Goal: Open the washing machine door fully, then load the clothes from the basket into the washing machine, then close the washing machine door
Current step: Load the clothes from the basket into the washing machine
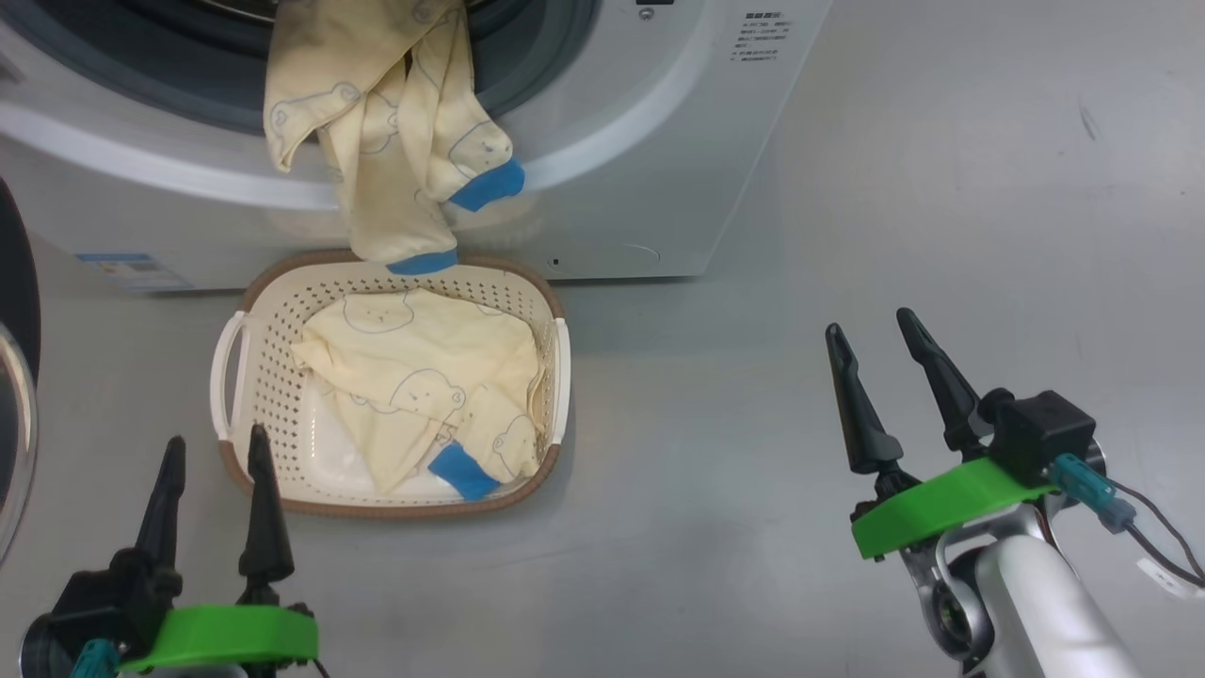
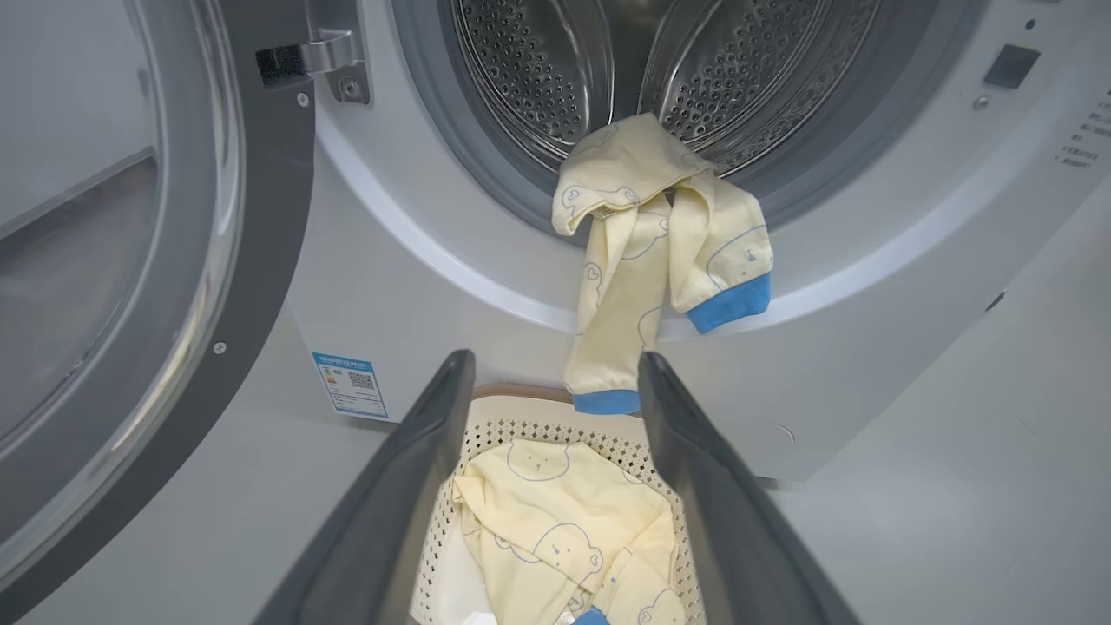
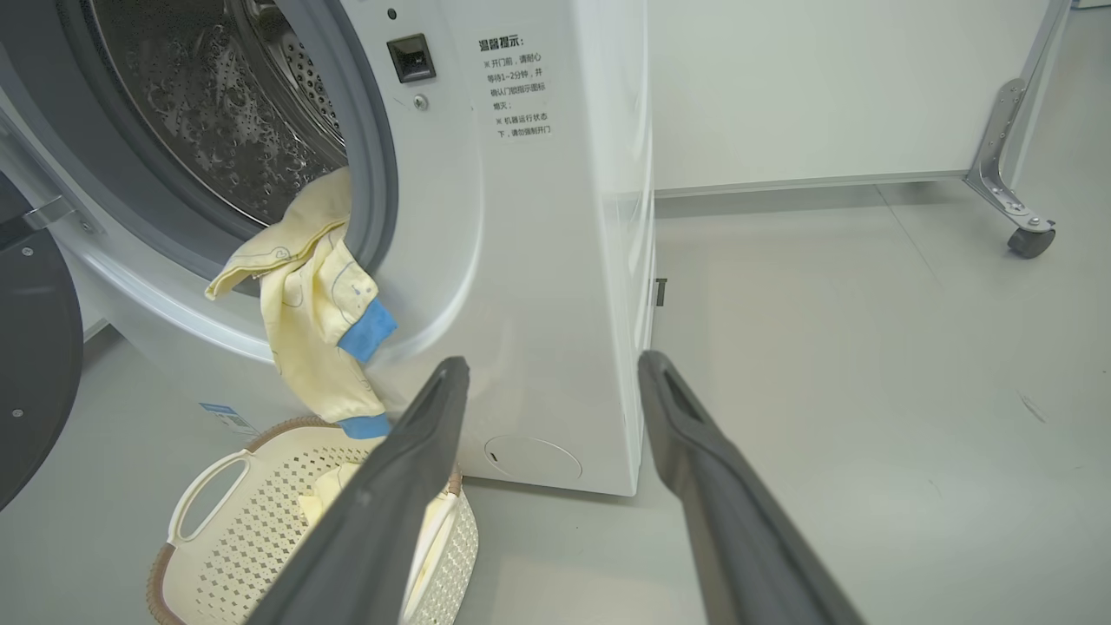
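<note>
clothes [image 1: 414,377]: one piece in basket [image 1: 273,395], one draped over washing machine [image 1: 659,188] lip | feel: light, limp, likely trails | grip: pinch a bunched fold | left pincer [image 1: 215,435], right pincer [image 1: 869,320]: both wide open, empty

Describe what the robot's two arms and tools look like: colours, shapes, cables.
The left tool and right tool each have two long, dark, tapering fingers on a bright green plate. The right forearm is pale silver metal, with a black boxy block, a teal connector and thin dark cables. Another teal plug sits by the left tool.
</note>
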Tool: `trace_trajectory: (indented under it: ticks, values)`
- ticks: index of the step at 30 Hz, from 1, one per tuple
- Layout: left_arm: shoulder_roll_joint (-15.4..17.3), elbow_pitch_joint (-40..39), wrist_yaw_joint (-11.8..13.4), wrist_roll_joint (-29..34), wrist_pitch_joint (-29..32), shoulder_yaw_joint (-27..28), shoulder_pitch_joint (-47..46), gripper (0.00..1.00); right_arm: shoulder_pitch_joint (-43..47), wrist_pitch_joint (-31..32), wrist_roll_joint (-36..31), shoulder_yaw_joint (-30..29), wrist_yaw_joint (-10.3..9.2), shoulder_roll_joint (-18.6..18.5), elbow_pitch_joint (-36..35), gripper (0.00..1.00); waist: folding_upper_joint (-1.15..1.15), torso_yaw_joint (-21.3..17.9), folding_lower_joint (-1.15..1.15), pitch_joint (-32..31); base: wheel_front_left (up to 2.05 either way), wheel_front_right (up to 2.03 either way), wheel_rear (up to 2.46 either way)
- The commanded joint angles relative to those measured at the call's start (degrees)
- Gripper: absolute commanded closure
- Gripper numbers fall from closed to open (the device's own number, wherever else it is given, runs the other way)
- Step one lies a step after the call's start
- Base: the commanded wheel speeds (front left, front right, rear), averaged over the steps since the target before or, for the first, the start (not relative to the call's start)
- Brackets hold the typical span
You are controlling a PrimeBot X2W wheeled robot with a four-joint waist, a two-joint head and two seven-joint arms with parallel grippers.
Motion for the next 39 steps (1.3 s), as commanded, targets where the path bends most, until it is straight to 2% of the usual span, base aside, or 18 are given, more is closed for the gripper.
trace_trajectory:
  ticks: [1,17,33,39]
  values:
    - [0.3,-2.2,-0.1,0.1,-0.6,2.5,0.1,0.0,0.7,-0.4,-0.1,1.1,0.1,-0.6,-1.8,0.0,0.0,-0.2,0.0,-0.1,0.0,0.0,0.0]
    - [-1.3,-5.3,-1.3,-0.7,-0.6,4.2,5.0,0.0,2.3,-0.4,-0.5,0.1,0.1,-0.6,-2.7,0.0,0.0,-1.1,0.0,-1.1,0.0,0.0,0.0]
    - [-1.4,-5.4,-1.5,-0.4,-0.6,5.8,3.2,0.0,2.3,-0.4,0.1,0.5,0.1,-0.6,-2.8,0.0,0.0,-2.9,0.0,-0.6,0.0,0.0,0.0]
    - [-1.4,-3.7,-1.5,-1.1,-0.6,3.7,-0.4,0.0,1.7,-0.4,0.4,0.9,0.1,-0.6,-3.0,0.0,0.0,-3.5,0.0,0.5,0.0,0.0,0.0]
